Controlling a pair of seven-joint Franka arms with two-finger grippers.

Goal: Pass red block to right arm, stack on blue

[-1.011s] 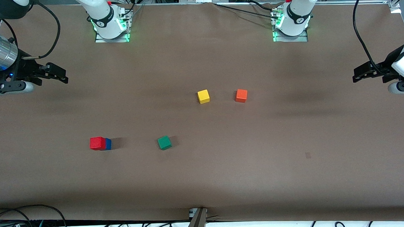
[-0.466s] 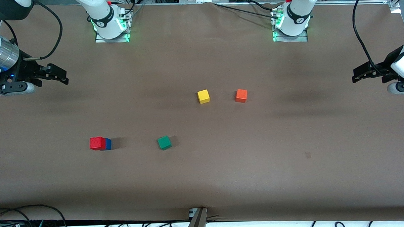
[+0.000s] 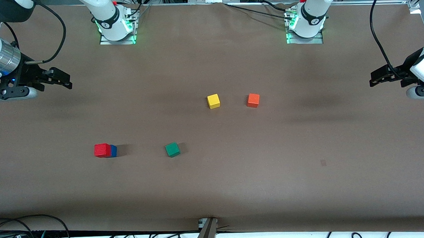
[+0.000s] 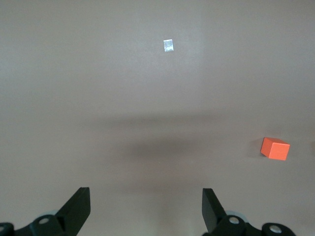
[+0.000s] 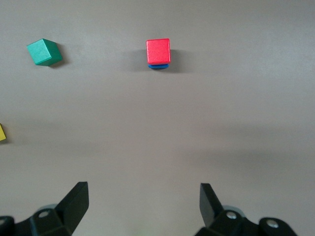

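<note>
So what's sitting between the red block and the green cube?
Nothing; the front view shows only bare table between the red block and green cube.

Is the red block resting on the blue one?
Touching. In the right wrist view the red block sits squarely on the blue block, no gap between them; the front view shows the same stack.

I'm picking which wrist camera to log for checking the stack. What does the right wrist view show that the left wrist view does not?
Only the right wrist view: the red block sitting on the blue cube, the green cube, an edge of the yellow cube, and the open right gripper.
Only the left wrist view: the orange cube, a small pale patch on the table, and the open left gripper.
Both: the bare brown table, nothing between the fingers.
</note>
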